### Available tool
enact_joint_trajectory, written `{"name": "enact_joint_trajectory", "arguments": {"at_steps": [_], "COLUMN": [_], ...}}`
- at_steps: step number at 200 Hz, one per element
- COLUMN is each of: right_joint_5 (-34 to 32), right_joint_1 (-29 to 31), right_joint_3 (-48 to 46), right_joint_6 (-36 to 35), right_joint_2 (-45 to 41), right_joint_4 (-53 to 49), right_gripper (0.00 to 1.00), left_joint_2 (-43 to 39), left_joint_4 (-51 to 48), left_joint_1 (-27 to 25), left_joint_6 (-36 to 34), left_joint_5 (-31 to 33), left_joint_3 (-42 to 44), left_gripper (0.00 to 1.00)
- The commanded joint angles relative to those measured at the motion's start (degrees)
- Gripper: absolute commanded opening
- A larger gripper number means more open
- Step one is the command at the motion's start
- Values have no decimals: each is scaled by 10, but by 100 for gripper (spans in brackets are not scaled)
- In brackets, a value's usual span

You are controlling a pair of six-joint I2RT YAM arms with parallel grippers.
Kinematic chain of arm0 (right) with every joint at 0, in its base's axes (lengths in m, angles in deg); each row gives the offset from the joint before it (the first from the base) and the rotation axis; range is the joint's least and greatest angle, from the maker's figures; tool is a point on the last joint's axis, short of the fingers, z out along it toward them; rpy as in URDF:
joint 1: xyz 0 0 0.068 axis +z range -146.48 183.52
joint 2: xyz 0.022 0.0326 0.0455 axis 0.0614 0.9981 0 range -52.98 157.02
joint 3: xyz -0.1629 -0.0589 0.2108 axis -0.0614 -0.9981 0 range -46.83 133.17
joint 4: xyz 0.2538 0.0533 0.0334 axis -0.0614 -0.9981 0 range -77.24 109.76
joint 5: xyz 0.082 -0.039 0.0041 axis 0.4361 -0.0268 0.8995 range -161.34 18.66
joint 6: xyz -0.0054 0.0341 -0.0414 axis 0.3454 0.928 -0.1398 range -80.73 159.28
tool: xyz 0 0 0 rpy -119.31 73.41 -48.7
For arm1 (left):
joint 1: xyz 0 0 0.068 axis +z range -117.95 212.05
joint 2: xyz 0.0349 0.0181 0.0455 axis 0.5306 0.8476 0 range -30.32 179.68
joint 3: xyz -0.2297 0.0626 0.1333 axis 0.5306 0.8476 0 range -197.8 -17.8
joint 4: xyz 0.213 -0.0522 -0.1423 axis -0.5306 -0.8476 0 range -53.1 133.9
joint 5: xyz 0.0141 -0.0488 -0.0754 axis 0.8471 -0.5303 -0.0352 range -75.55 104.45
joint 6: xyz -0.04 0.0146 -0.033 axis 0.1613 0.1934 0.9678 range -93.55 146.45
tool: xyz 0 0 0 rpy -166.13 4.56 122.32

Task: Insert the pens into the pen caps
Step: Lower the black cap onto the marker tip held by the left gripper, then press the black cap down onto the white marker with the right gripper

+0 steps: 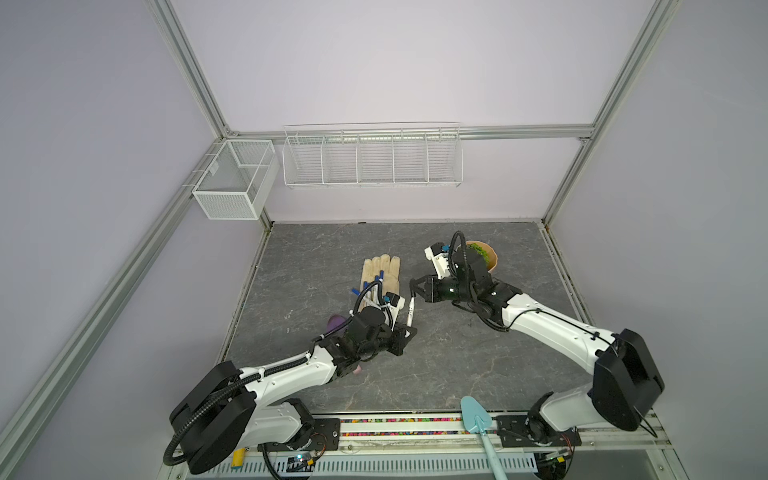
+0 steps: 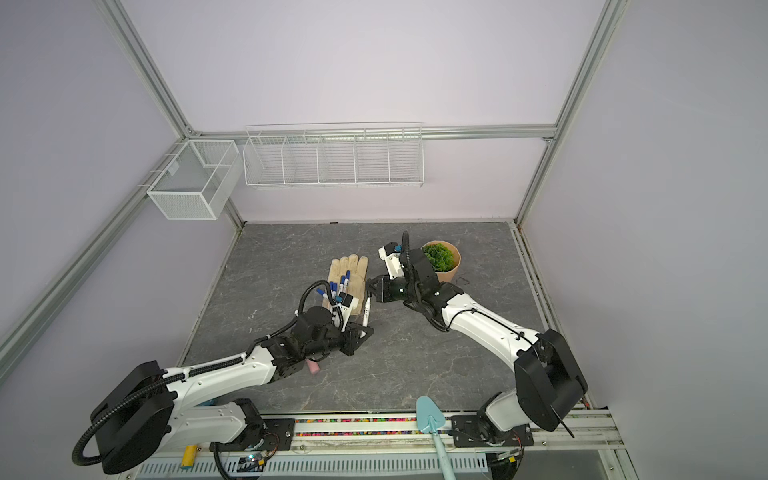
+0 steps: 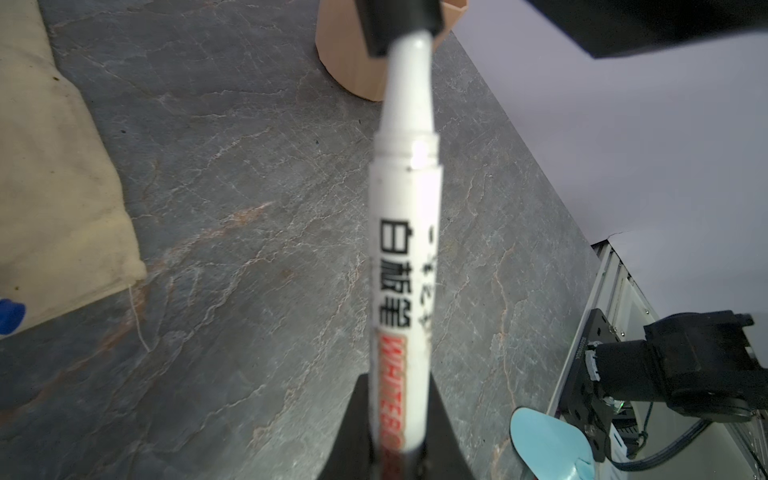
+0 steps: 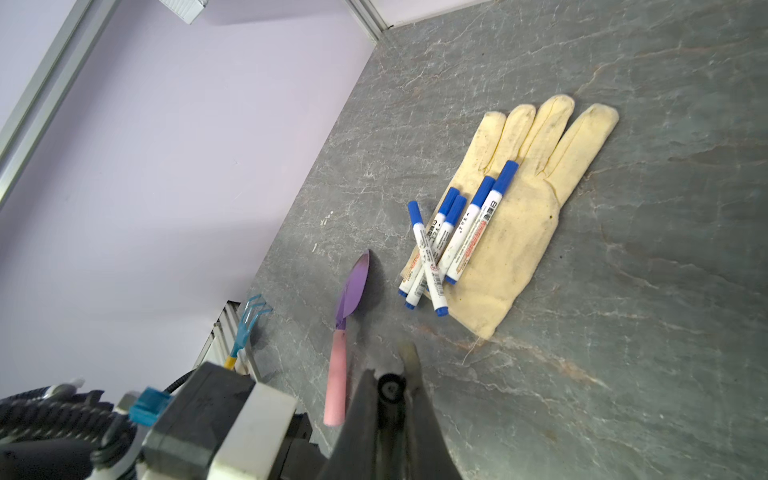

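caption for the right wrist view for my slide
Right gripper shut on a black cap; five blue-capped pens lie on a cream glove, purple trowel beside.

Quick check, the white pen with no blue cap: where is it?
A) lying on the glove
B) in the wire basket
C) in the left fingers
C: the left gripper has its fingers shut on the pen, held above the table, while the right gripper holds the black cap at its tip.
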Motion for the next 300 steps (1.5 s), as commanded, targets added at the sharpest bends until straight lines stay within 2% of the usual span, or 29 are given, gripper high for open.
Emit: {"name": "enact_joint_trajectory", "arguments": {"at_steps": [1, 50, 76, 94, 124, 154, 231, 300], "right_joint_5": [25, 58, 91, 131, 214, 222, 265, 267], "right_joint_1": [6, 1, -1, -3, -2, -1, 11, 28], "right_joint_3": [-25, -23, 4, 24, 17, 22, 20, 11], "right_joint_6": [9, -18, -63, -90, -101, -140, -157, -156], "right_joint_2": [-24, -45, -37, -19, 1, 7, 31, 54], "right_joint_4": [-18, -83, -145, -192, -214, -263, -308, -331], "right_gripper": [9, 8, 8, 8, 9, 10, 10, 9], "left_joint_2": [0, 3, 1, 1, 1, 3, -12, -26], "left_joint_4": [17, 16, 15, 14, 14, 13, -9, -2], "left_joint_1": [2, 1, 2, 1, 2, 2, 2, 2], "left_joint_6": [-9, -9, -9, -9, -9, -11, -46, -91], "left_joint_5": [6, 5, 7, 7, 7, 5, 17, 32], "left_joint_3": [-16, -21, -23, -25, -31, -37, -61, -105], "left_gripper": [0, 0, 0, 0, 0, 0, 0, 0]}}
